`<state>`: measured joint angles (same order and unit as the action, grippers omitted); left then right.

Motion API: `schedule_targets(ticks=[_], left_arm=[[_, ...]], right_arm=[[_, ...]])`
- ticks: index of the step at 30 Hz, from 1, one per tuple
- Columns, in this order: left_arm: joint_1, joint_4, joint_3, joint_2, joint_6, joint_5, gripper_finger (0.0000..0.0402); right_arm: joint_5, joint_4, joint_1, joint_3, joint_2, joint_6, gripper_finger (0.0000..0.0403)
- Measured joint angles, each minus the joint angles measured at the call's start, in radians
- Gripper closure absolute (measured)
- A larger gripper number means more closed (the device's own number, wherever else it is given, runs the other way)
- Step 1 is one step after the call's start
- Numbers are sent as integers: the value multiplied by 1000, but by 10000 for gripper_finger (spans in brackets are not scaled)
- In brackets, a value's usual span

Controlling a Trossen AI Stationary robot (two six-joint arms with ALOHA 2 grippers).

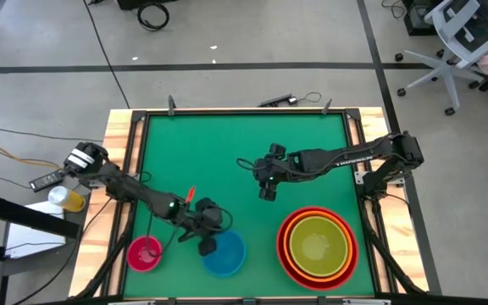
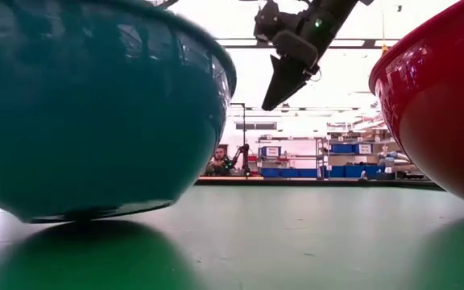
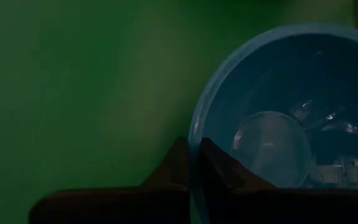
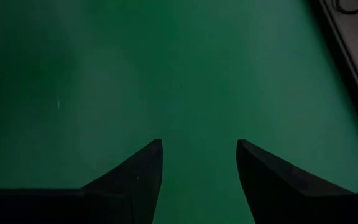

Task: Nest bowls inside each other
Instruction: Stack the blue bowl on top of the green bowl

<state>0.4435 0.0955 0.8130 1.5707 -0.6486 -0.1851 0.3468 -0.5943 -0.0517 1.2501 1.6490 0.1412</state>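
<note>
blue bowl: the blue bowl point(image 1: 224, 252) sat at the near edge of the green table point(image 1: 244, 152), alone and not yet nested; in the low view it point(image 2: 95, 105) filled the left side, rocked a little off its base.
left gripper: the left gripper point(image 1: 206, 246) was down at that bowl's back rim, fingers pinched together on the wall; the left wrist view showed one finger point(image 3: 173, 171) outside and one inside the blue rim point(image 3: 194, 134).
pink bowl: the smallest, the pink bowl point(image 1: 144, 253), stood near the blue one, to its left by the near edge, on its own, untouched.
nested stack: over at the near right corner, the red bowl point(image 1: 316, 244) held the orange bowl point(image 1: 290, 246), and the yellow-green bowl point(image 1: 317, 241) sat inside that. three in, clean and centred.
right gripper: farther back, the right gripper point(image 1: 265, 180) hung above mid-table, well clear of every bowl, fingers apart with only bare green between them point(image 4: 197, 168).
done so far: three of five nested, by the look of it.
left to do: blue into the yellow-green one, then pink into blue; the grip on the blue rim suggested that carry was the step in hand.
watch: a thin rim pinch could let the bowl swing on the lift.
</note>
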Motion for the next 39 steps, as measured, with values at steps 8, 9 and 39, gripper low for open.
schedule_targets(ticks=[8,9,39], left_arm=[[-95,344,244,0,226,-4,388],[-108,359,267,0,250,-5,388],[-346,140,376,-1,277,-75,389]], right_arm=[[-32,-222,-8,75,-124,144,198],[-53,-253,-8,75,-151,177,200],[56,-247,-151,75,-159,116,173]])
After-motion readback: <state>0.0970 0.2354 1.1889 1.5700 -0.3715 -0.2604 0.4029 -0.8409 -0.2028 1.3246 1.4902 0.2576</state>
